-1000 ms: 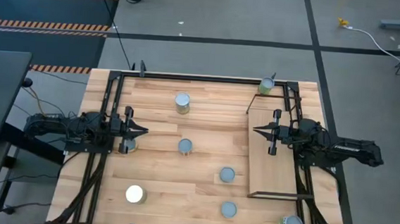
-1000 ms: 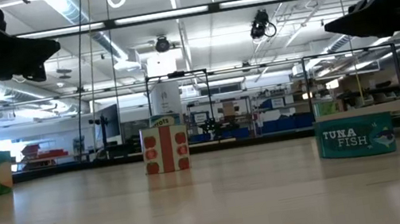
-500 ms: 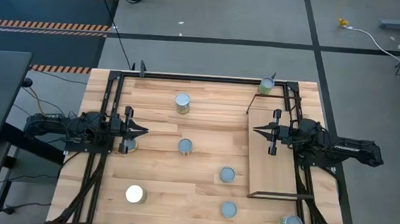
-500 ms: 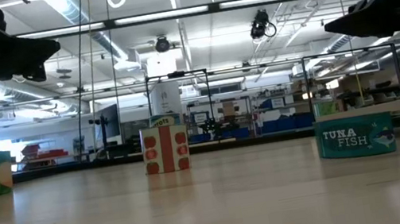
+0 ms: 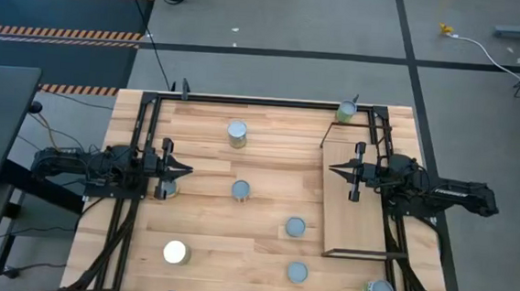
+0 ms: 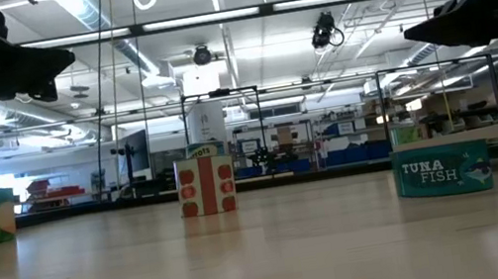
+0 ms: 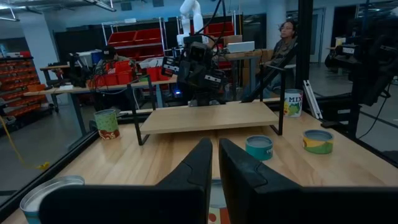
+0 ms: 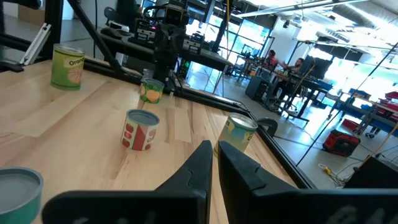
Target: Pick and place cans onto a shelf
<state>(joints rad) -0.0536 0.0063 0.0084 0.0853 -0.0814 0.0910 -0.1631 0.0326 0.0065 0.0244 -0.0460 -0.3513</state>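
My left gripper (image 5: 188, 170) hangs pinched shut and empty near the tabletop's left edge; my right gripper (image 5: 333, 170), likewise shut and empty, hangs over the shelf (image 5: 355, 233) by the right edge. The cans (image 5: 241, 191) stand scattered over the tabletop: rigid, smooth, probably slippery tins, best squeezed across their sides.

a white cable (image 5: 487, 47) is trailing over the grey floor at two o'clock; hazard-striped tape (image 5: 57, 32) is lying at ten o'clock.
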